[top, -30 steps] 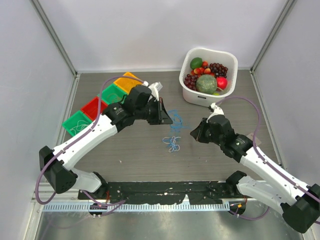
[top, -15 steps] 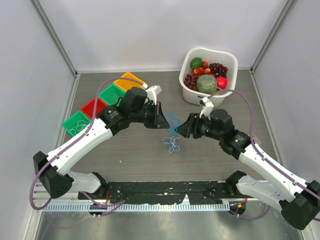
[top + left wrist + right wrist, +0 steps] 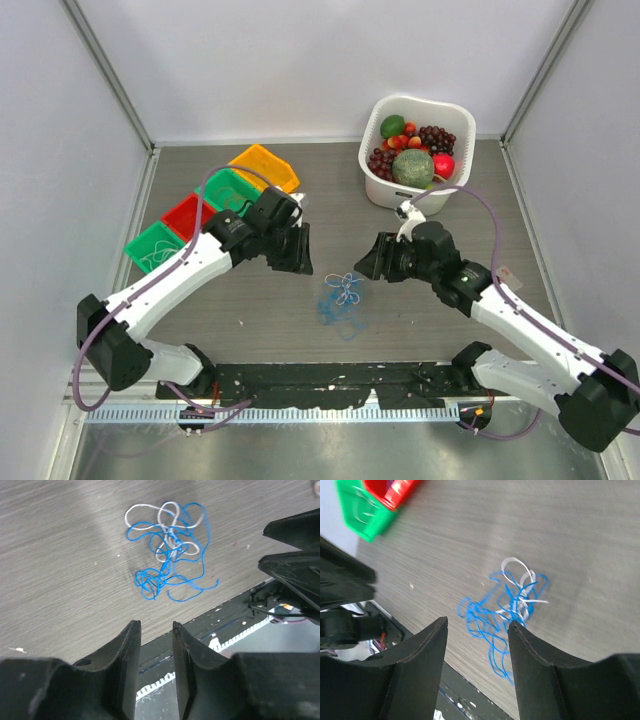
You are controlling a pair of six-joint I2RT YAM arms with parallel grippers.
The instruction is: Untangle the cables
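The cables (image 3: 343, 295) lie as a small blue and white tangle on the wooden table, between my two grippers and nearer the front edge. Neither gripper touches them. My left gripper (image 3: 300, 252) hovers up and to the left of the tangle. In the left wrist view its jaws (image 3: 155, 625) stand a little apart with nothing between them, and the cables (image 3: 167, 550) lie beyond. My right gripper (image 3: 368, 263) hangs to the upper right of the tangle. Its jaws (image 3: 477, 622) are wide apart and empty, above the cables (image 3: 502, 607).
A row of bins stands at the left: a green bin (image 3: 152, 246), a red bin (image 3: 188, 214), a second green bin (image 3: 225, 186) and an orange bin (image 3: 263, 166). At the back right is a white basket (image 3: 385, 190) full of fruit. The black base rail (image 3: 330, 380) runs along the front.
The left gripper has let go of the blue cable and drawn back to the left. The tangle has dropped onto the table nearer the front. The right gripper opened and moved left.
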